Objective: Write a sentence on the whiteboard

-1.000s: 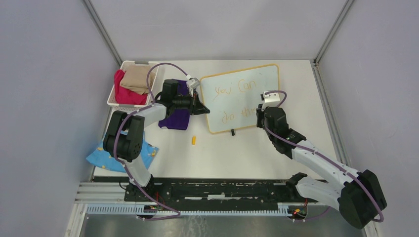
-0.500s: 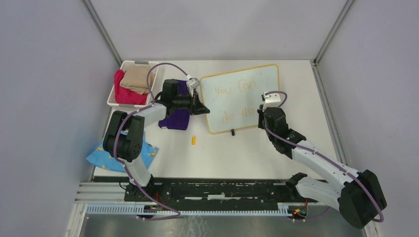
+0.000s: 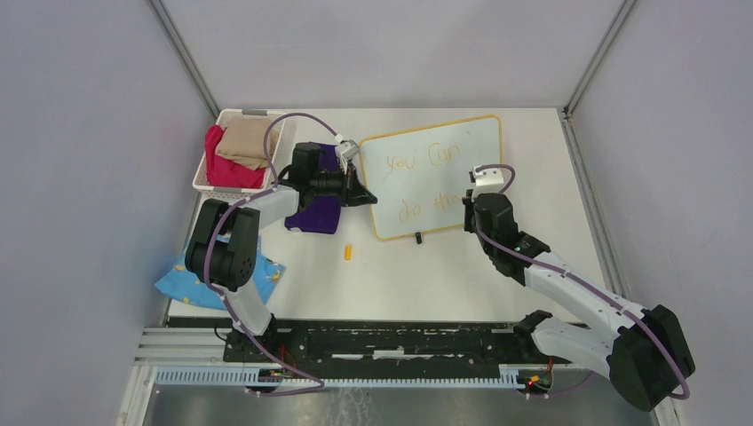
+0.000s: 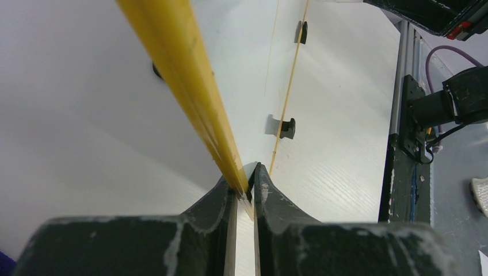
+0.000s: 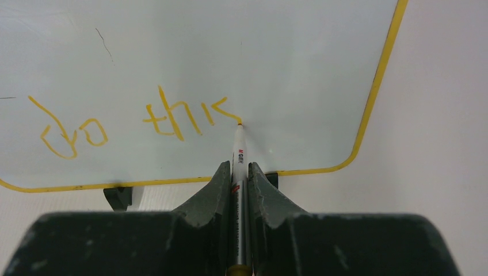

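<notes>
The whiteboard (image 3: 475, 142) sits on the far middle of the table (image 3: 426, 284), between the two arms and turned a little askew, its yellow-orange frame running round rounded corners. On it the sentence (image 3: 417, 161) stands in thin orange handwriting on two lines: "you Can" above and "do this" below. In the right wrist view the lower line (image 5: 172, 118) reads "do thi", followed by an angled stroke that ends right at the pen tip.

A marker (image 5: 237, 167) with a white barrel points up at the board, its orange tip touching the surface at the end of that stroke. Small red and black print runs along the barrel, perhaps "MGBK", but it is too fine to be sure. The right gripper (image 5: 237, 170) is clamped narrowly on the marker, one finger on each side of the barrel. Below the board's near edge a black foot (image 5: 118, 195) shows.

The left gripper (image 4: 244, 185) pinches the board's left edge, its fingers nearly together on the yellow frame (image 4: 184, 80).

Left of the board, under the left arm, lies a purple cloth (image 3: 315, 216). A small yellow piece (image 3: 348, 252) lies on the table near the board's near left corner. At the far left stands a white basket (image 3: 202, 182) holding red and tan cloth, and a blue patterned cloth (image 3: 182, 282) lies near the left arm's base.
</notes>
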`<state>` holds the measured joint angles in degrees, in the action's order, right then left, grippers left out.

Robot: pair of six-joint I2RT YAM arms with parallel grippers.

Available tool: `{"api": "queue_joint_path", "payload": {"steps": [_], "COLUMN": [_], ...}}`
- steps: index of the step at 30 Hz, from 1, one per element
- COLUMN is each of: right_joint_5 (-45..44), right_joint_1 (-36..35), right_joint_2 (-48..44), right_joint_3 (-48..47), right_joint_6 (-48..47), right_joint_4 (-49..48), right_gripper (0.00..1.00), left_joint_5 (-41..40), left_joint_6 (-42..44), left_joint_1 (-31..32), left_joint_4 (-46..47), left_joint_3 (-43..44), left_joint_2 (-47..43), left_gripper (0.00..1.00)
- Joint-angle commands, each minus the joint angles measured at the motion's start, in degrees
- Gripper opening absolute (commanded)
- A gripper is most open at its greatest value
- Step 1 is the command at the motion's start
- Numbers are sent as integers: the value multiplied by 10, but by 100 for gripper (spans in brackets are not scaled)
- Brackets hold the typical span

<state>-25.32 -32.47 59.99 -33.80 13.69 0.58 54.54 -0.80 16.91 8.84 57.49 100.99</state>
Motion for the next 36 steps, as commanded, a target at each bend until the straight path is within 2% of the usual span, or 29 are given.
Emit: {"api": "queue_joint_path", "payload": {"steps": [1,20,28,36], "right_joint_5": [6,46,72,75], "right_joint_1": [4,4,4,4], "right_joint_2": [-1,-1,-19,-64], "right_joint_3": [-2,7,22,5], "right_joint_6": [-2,9,18,22], "right_joint_4": [8,-2,-43,12], "right_gripper": [0,0,0,0], "left_joint_5": [-84,-84,-86,-89], "left_joint_6": [75,75,74,76], "left_joint_1": [20,20,21,21], "left_joint_4": [-31,-32,-32,-33], "left_joint_3": [-4,-4,-4,-4], "left_joint_2": [22,21,23,23], "left_gripper": [2,2,2,2]}}
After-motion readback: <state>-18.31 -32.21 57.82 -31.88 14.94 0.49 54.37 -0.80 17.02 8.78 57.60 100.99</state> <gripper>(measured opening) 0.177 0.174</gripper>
